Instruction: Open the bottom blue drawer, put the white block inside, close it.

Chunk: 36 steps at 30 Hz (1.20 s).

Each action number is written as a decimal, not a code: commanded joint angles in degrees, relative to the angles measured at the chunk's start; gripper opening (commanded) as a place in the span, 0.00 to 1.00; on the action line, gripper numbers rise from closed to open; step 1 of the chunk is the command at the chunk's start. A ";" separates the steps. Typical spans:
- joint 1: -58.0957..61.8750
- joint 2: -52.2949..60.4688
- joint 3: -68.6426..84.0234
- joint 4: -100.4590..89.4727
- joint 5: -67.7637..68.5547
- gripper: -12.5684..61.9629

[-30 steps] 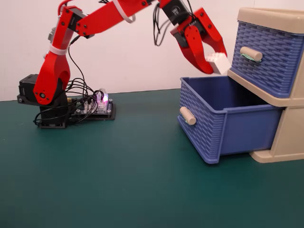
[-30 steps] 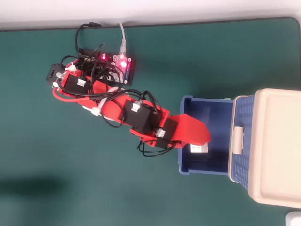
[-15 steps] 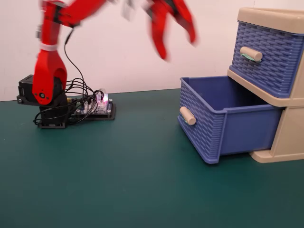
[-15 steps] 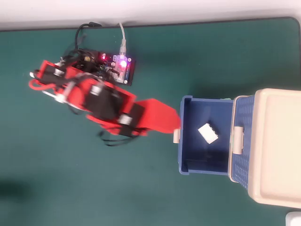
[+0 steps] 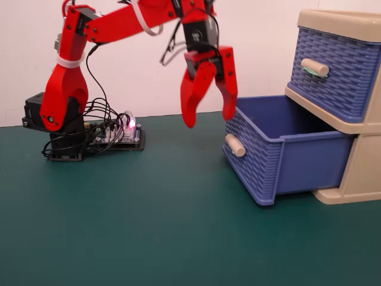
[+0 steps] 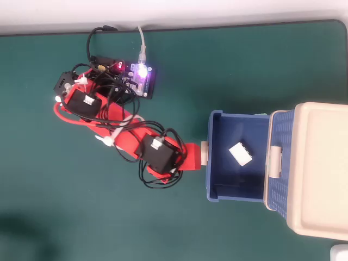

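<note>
The red gripper was held with its jaws spread apart and empty, above the green mat just beside the pulled-out bottom blue drawer. The white block was seen lying inside that drawer.

Red arm, black cables

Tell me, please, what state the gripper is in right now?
Gripper: open and empty, hanging above the front of the bottom drawer; the white block already lies inside.
</note>
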 commanded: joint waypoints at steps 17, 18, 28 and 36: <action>-8.09 -15.03 -12.74 -31.38 0.09 0.63; -8.88 -16.61 -14.50 -32.78 0.18 0.63; -10.99 -26.54 -31.38 -36.74 0.62 0.64; 0.53 1.23 -33.49 2.46 0.26 0.63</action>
